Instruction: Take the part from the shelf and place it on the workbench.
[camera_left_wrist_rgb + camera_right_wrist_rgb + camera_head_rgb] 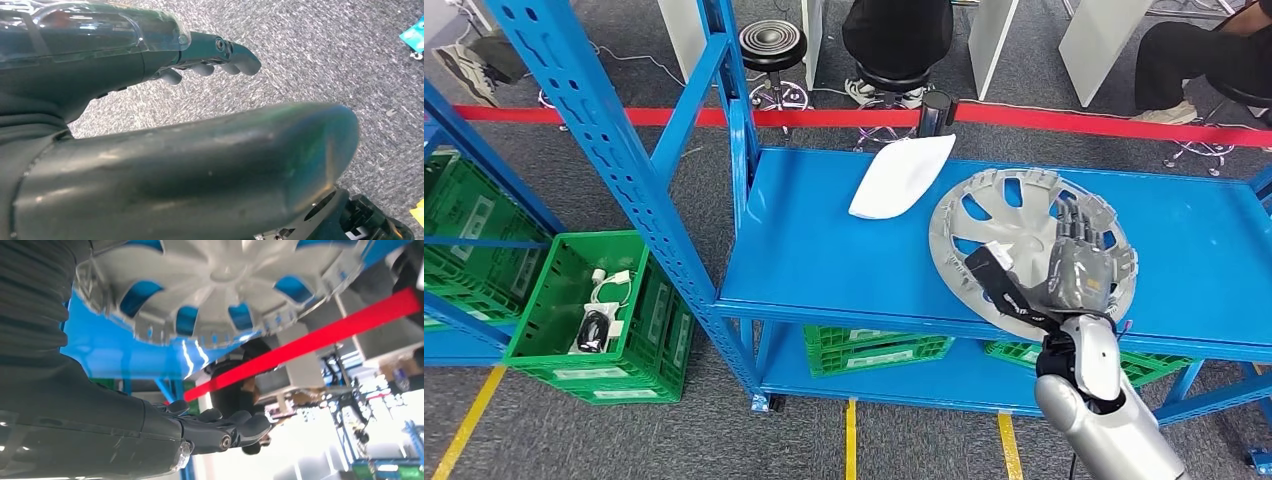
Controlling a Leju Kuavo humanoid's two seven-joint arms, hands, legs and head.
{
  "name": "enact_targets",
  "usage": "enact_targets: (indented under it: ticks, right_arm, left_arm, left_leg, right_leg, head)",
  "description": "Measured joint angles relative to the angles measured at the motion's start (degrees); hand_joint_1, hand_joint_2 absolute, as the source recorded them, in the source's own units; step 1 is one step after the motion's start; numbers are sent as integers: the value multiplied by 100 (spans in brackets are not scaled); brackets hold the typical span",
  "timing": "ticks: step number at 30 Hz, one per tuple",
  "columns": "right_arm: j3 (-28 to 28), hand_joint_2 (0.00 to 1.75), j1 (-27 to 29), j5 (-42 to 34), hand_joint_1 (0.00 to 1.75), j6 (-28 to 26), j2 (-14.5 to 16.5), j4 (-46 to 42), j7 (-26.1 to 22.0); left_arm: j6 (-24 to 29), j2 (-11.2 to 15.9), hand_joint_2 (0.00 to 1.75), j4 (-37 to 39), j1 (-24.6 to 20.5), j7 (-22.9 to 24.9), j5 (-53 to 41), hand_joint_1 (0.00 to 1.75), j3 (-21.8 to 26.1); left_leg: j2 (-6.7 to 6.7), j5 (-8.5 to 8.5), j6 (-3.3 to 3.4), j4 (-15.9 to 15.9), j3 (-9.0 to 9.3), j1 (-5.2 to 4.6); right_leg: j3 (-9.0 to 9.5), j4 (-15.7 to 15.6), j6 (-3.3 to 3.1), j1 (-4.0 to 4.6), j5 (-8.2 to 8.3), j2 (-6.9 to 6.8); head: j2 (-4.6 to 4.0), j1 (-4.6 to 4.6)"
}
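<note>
The blue metal shelf (804,250) has a silver hubcap (984,225) lying flat near its front edge and a white curved panel (902,175) further back, plus green crates (876,350) on the lower level.

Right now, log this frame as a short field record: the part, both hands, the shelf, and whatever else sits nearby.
part: silver wheel cover, lying flat on the shelf near its front edge
right hand: right hand over the wheel cover, fingers spread, grip not confirmed
left hand: left hand hanging over grey carpet, fingers extended, holding nothing
shelf: blue metal shelf
other item on shelf: white curved piece, apart from the wheel cover
nearby: green crate left of the shelf, red barrier tape behind
task stage: part not yet lifted
</note>
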Motion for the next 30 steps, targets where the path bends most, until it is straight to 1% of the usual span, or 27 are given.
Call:
enact_targets:
  ticks: [6,13,18,21,25,27,30]
  right_arm:
    - [312,175,-30,-64,0,-150,95,200,-17]
    - [499,175,-81,-90,0,-192,164,356,-26]
    - [617,175,-113,-199,0,-306,228,473,-194]
    - [735,175,-159,-248,0,-498,351,600,-420]
    - [936,175,-232,-316,0,-689,592,864,-687]
    - [1035,175,-259,-359,0,-710,692,985,-722]
    - [1120,175,-266,-500,0,-680,756,1087,-660]
  left_arm:
    - [-23,0,0,0,-7,48,-56,0,-12]
    - [-24,3,0,0,-11,63,-68,0,-57]
    - [-23,3,0,0,-15,87,-130,0,-98]
    - [-21,4,0,-1,-17,96,-192,0,-105]
    - [-22,5,0,-9,-35,105,-275,0,-124]
    - [-23,6,0,-13,-49,118,-290,0,-142]
    - [-24,11,0,-13,-57,138,-289,0,-155]
  left_leg:
    - [6,0,0,0,0,0]
    - [12,0,0,0,1,0]
    - [17,0,0,-1,0,0]
    - [33,0,0,-1,1,1]
    - [52,-2,-2,-2,4,2]
    - [53,-2,-2,-2,5,2]
    - [46,-2,-2,-1,5,2]
  right_leg:
    - [0,0,0,1,-1,0]
    - [0,0,0,1,-1,2]
    - [0,1,0,1,-1,3]
    - [0,1,-1,3,-1,7]
    - [-1,2,-1,4,0,19]
    - [-2,2,-1,4,-1,22]
    - [-3,2,-1,3,-1,22]
  head:
    - [0,1]
    - [0,1]
    - [0,1]
    - [0,1]
    - [0,-1]
    - [0,-3]
    - [0,-3]
